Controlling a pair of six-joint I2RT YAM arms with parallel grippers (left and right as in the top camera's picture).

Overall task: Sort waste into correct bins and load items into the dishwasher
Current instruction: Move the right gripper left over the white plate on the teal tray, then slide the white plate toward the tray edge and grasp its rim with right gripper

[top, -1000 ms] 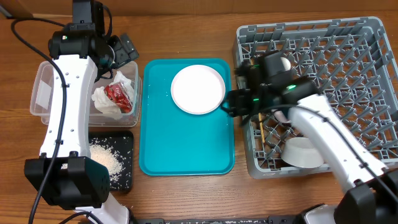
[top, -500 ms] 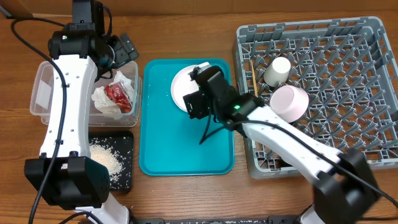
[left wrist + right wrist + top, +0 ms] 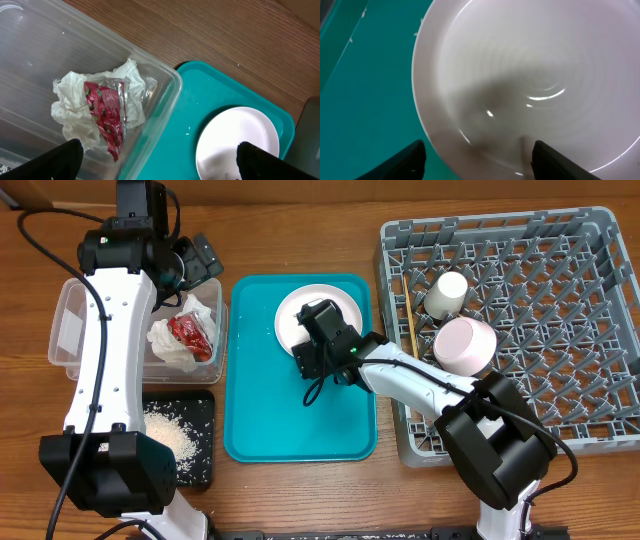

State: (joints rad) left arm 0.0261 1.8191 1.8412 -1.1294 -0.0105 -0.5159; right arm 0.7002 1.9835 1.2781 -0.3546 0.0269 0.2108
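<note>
On tray (image 3: 250, 410), middle of bench (image 3: 300, 492): plate (image 3: 335, 310), lying flat, face up. Expect stiff, glazed, slippery, breakable, moderate weight. Take hold at rim only, one finger under lip; no purchase on flat face. Right tool (image 3: 477, 159) spread, empty, hovering over near rim. Left tool (image 3: 160, 160) spread wide, empty, above tub (image 3: 30, 60) corner.

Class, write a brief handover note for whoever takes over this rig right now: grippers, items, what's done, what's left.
Left gripper: open, empty, at the clear tub edge.
Right gripper: open, over the plate on the teal tray.
Done: napkin and red wrapper in clear tub; crumbs in black tray; cup, bowl, chopsticks in rack.
Left: plate into rack.
</note>
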